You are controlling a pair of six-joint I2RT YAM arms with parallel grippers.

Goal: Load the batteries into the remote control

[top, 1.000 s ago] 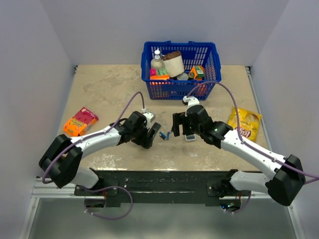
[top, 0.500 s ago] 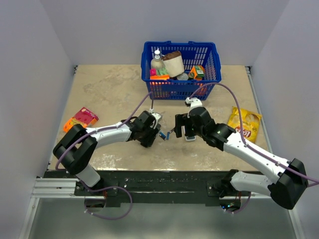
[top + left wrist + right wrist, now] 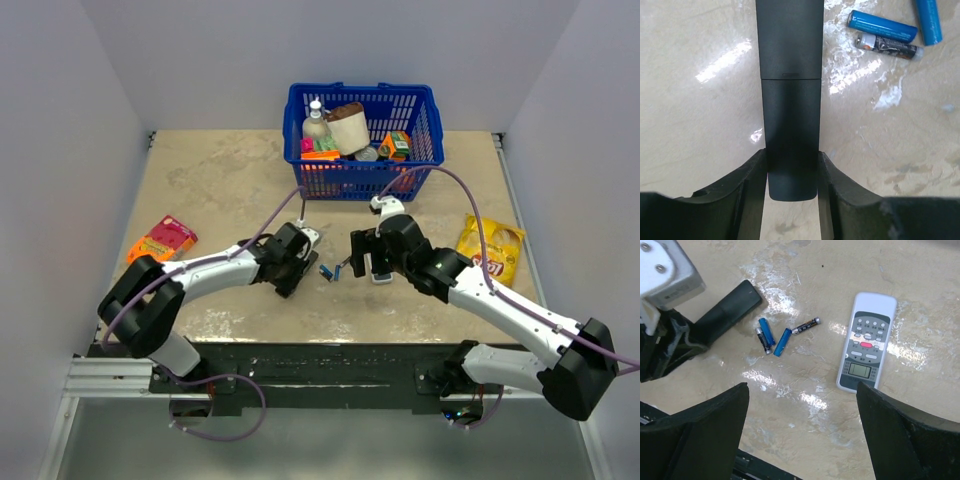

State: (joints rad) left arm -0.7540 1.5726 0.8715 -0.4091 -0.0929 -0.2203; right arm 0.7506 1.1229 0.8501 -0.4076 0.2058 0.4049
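In the left wrist view the black remote control [image 3: 790,100] lies flat on the table, back side up, with its cover seam across the middle. My left gripper [image 3: 791,160] is shut on its near end, both fingers pressed to its sides. The batteries lie just right of it: two blue cells [image 3: 882,26] [image 3: 929,20] and two dark cells [image 3: 886,46]. Seen from the right wrist, they [image 3: 782,342] sit between the black remote [image 3: 730,305] and a white remote. My right gripper [image 3: 802,390] hovers open above bare table, holding nothing.
A white-grey button remote [image 3: 867,342] lies below my right gripper. A blue basket [image 3: 365,140] of groceries stands at the back. An orange snack pack [image 3: 162,242] lies far left, a yellow chip bag [image 3: 492,245] far right.
My left gripper reached right toward the batteries and its jaws closed onto the black remote's end. The right arm barely shifted and stays open.
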